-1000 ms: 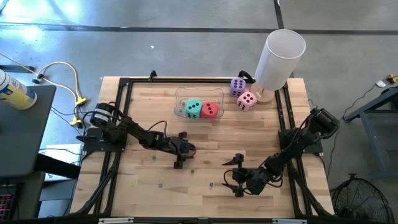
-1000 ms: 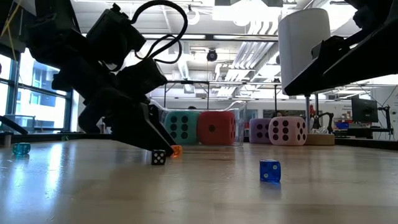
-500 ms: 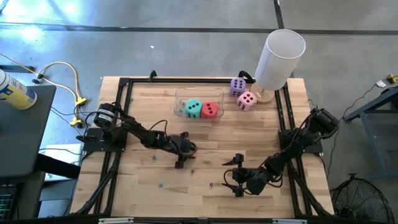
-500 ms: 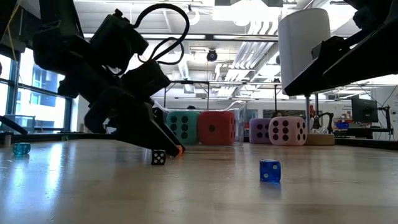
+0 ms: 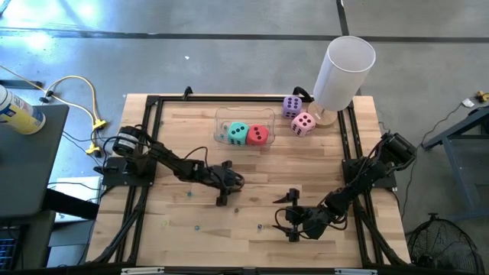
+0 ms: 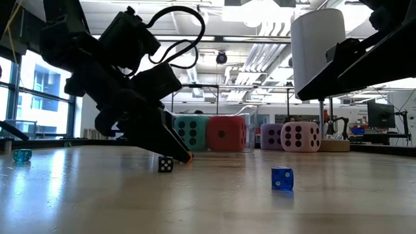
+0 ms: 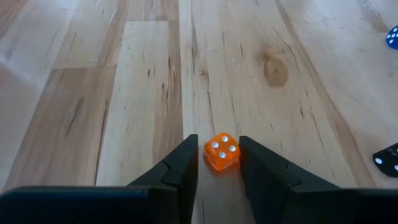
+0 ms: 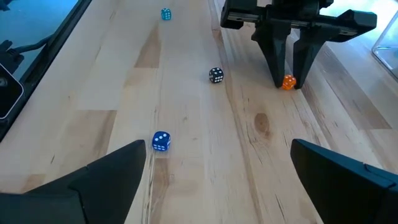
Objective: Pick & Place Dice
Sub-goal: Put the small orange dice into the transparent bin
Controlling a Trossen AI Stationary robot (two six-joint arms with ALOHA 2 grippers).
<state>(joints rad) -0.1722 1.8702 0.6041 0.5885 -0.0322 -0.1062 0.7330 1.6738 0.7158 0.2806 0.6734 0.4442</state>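
A purple die [image 5: 291, 106] and a pink die [image 5: 303, 124] rest on the table beside the white cylinder [image 5: 344, 72]. A teal die [image 5: 238, 133] and a red die [image 5: 257, 135] sit in a clear container [image 5: 226, 121]. My left gripper [image 7: 219, 155] is low at mid-table, tips on the wood. Its fingers stand narrowly open on either side of a small orange die [image 7: 221, 151], also seen in the right wrist view [image 8: 288, 82]. My right gripper [image 5: 291, 217] waits wide open near the table's near right. My left gripper's fingers [image 7: 186, 163] come slanting down from the far left and bracket the small orange die, which rests flat on the table. A thin gap shows at one finger. I cannot tell whether the other finger touches the die.
Other small dice lie on the wood: a black one [image 8: 216, 75] close to the left gripper, a blue one [image 8: 160, 141] nearer the right gripper, a teal one [image 8: 165, 14] farther left. A black frame [image 5: 153, 103] rims the table.
My left gripper has crept toward the small orange die and tipped slightly. In the low view the die showed clear of the fingertip a second ago and now sits mostly behind it. The right arm has kept still.
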